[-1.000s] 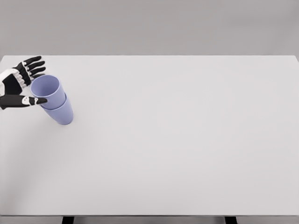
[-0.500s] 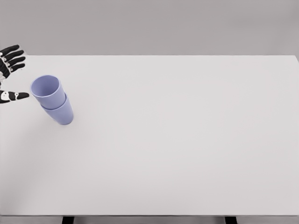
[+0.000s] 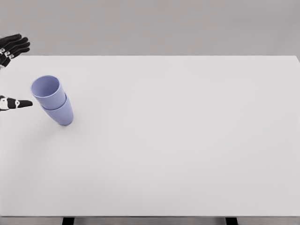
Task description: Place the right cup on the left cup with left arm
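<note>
Left black-and-white five-finger hand [image 3: 10, 70] at far left edge, fingers spread, holding nothing. Just right of it, clear of the fingertips: two nested periwinkle plastic cups [image 3: 52, 100], upright on white table [image 3: 187, 140]. Opened wider than half a second ago.

Left hand [image 3: 10, 70]: only the digits are showing at the picture's left edge. Fingers [image 3: 16, 44] are presenting as black segmented links with small white patches at the joints; the thumb [image 3: 16, 103] is carrying the same black-and-white banding (tip black, tapering).
</note>
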{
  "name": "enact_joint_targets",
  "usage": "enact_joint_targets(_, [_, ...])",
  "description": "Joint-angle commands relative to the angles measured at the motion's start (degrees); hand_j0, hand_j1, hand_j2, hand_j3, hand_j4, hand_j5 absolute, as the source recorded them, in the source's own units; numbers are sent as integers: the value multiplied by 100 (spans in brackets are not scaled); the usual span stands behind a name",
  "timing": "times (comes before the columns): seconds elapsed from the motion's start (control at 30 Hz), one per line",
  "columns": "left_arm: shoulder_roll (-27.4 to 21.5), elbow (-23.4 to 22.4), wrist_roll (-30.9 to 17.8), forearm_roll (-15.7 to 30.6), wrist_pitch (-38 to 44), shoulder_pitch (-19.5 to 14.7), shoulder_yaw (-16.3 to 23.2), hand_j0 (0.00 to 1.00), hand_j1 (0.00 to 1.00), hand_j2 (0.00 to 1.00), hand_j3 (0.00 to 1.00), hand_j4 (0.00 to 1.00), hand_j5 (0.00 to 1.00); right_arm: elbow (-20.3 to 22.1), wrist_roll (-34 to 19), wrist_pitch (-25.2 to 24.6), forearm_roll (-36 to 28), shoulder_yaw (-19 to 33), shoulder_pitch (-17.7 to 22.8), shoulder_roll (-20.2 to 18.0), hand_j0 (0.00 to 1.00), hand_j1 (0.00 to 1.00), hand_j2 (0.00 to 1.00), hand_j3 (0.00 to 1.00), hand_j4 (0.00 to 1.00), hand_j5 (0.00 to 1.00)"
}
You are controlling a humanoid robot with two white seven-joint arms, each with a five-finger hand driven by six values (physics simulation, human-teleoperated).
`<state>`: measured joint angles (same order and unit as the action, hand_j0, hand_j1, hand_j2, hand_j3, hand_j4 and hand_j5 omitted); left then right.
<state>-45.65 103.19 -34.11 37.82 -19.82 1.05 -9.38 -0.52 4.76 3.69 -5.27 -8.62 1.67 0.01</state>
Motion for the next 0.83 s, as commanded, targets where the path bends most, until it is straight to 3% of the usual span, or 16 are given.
enact_joint_targets(0.0, [30, 17, -89, -257, -1023, 0, 296, 100, 100, 100, 100, 100, 100, -1, -2, 0, -1, 0, 0, -1, 100, 100, 100, 100, 100, 100])
enact_joint_targets(0.07, [56, 17, -89, -319, -1518, 26, 437, 100, 100, 100, 100, 100, 100, -1, -2, 0, -1, 0, 0, -1, 100, 100, 100, 100, 100, 100])
enact_joint_targets(0.17, [65, 17, -89, -380, -1518, 35, 569, 100, 100, 100, 100, 100, 100, -1, -2, 0, -1, 0, 0, -1, 100, 100, 100, 100, 100, 100])
enact_joint_targets(0.23, [74, 17, -89, -688, -1518, 0, 744, 100, 100, 100, 100, 100, 100, -1, -2, 0, -1, 0, 0, -1, 100, 100, 100, 100, 100, 100])
enact_joint_targets(0.3, [74, 17, -89, -723, -1518, -149, 1122, 100, 100, 100, 100, 100, 100, -1, -2, 0, -1, 0, 0, -1, 100, 100, 100, 100, 100, 100])
enact_joint_targets(0.37, [118, 17, -89, -785, -1518, -554, 1509, 100, 100, 100, 100, 100, 100, -1, -2, 0, -1, 0, 0, -1, 100, 100, 100, 100, 100, 100])
enact_joint_targets(0.8, [144, 17, -89, -811, -1518, -519, 1474, 100, 100, 100, 100, 100, 100, -1, -2, 0, -1, 0, 0, -1, 100, 100, 100, 100, 100, 100])
